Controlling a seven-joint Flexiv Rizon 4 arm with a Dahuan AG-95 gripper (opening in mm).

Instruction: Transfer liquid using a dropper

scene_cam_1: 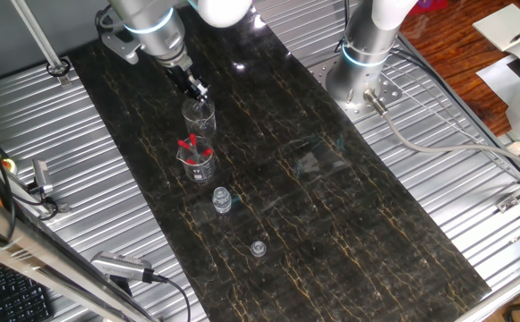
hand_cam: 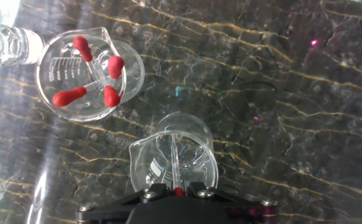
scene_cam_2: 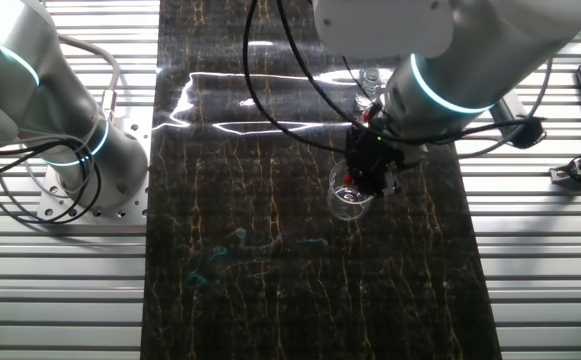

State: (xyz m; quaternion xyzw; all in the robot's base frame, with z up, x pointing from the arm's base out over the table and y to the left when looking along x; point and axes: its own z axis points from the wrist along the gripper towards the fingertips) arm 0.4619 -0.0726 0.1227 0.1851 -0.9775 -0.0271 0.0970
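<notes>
Gripper [hand_cam: 177,190] pinches a dropper [hand_cam: 176,163] inside one beaker [hand_cam: 171,157]; four droppers fill another [hand_cam: 88,76]

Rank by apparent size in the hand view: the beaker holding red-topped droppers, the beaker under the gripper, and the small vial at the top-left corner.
1. Beaker holding droppers: largest.
2. Beaker under the gripper: next.
3. Vial: smallest, though cut off by the frame edge.

The worktop [hand_cam: 305,124] is black, veined with gold. Red bulbs [hand_cam: 87,71] top the droppers in a clear beaker [hand_cam: 50,87].
</notes>
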